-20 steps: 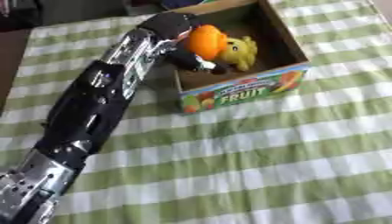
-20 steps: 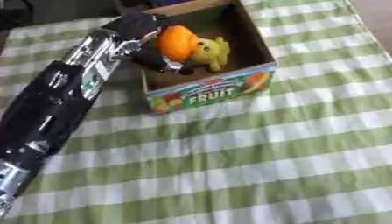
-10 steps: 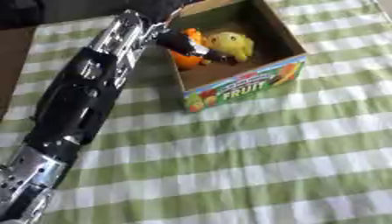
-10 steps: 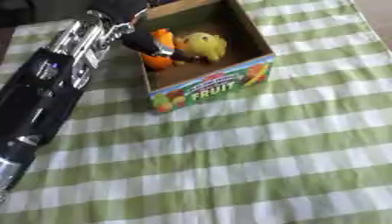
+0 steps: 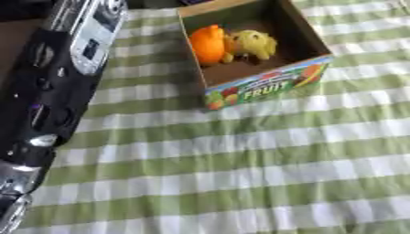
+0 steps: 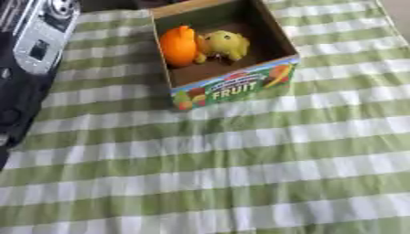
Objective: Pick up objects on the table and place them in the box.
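- The orange fruit (image 6: 178, 45) lies inside the cardboard fruit box (image 6: 240, 87), against its left wall. It touches the yellow toy (image 6: 225, 44) beside it.
- The orange one looks rounded and smooth, the yellow one long and knobbly; both look light, probably toys. I judge each is best cupped round its widest part, since a fingertip pinch could slip.
- On the green checked tablecloth (image 6: 240, 173) near the box, no loose object shows.
- The left arm (image 5: 56, 77) runs along the box's left side. Its hand is out of view, so its fingers cannot be judged.
- No right hand shows.
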Robot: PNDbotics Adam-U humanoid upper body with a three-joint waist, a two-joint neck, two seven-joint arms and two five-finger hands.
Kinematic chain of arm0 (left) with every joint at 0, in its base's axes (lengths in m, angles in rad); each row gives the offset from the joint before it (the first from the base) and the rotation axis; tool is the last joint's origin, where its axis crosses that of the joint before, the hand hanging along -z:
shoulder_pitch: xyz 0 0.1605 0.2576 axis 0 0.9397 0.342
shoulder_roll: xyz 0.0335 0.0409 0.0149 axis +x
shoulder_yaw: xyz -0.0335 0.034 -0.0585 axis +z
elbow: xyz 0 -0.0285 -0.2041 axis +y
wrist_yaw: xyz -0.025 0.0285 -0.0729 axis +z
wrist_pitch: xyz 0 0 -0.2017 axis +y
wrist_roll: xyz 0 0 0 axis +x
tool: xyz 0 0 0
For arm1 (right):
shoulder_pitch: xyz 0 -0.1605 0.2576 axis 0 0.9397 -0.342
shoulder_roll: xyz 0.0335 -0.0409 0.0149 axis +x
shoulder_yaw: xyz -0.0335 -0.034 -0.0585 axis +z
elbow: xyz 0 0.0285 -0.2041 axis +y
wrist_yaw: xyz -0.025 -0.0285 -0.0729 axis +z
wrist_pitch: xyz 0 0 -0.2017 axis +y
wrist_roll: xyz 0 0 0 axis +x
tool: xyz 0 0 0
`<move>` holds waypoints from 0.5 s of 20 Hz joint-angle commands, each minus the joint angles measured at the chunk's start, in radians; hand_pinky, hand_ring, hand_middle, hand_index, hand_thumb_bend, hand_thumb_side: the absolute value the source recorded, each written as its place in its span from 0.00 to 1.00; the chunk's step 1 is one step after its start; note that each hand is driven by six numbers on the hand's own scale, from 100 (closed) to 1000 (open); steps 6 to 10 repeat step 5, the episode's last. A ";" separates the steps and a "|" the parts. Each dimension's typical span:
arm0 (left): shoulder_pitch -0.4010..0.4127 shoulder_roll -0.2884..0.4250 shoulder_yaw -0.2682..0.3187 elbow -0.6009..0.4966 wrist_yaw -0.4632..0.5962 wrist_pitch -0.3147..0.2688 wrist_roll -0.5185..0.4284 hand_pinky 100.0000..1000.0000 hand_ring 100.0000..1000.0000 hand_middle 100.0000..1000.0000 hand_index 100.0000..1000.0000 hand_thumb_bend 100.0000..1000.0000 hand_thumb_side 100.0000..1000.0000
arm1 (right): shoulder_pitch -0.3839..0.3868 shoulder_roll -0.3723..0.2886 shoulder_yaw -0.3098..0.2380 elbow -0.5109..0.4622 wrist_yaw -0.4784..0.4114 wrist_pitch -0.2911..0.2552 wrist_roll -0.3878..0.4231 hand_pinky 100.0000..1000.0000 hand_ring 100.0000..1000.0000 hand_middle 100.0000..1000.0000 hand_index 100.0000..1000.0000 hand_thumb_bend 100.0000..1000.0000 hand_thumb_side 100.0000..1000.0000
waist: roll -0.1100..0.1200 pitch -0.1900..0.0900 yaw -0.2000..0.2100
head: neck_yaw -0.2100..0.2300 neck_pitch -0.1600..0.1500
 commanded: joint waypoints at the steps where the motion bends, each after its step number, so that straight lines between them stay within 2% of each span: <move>1: -0.004 0.033 0.033 -0.065 0.048 0.027 0.028 0.55 0.74 0.73 0.87 0.71 0.92 | 0.010 -0.017 -0.026 -0.014 -0.009 0.005 -0.018 0.70 0.82 0.74 0.83 0.00 1.00 | -0.026 -0.049 0.027 | -0.001 0.014; 5: 0.062 0.018 0.121 -0.155 0.104 0.027 0.083 0.55 0.73 0.73 0.88 0.60 0.95 | 0.042 -0.013 -0.044 -0.014 -0.014 0.001 -0.060 0.70 0.82 0.74 0.83 0.00 1.00 | -0.050 -0.072 0.065 | -0.021 0.024; 10: 0.062 0.018 0.121 -0.155 0.104 0.027 0.083 0.55 0.73 0.73 0.88 0.60 0.95 | 0.042 -0.013 -0.044 -0.014 -0.014 0.001 -0.060 0.70 0.82 0.74 0.83 0.00 1.00 | -0.050 -0.072 0.065 | -0.021 0.024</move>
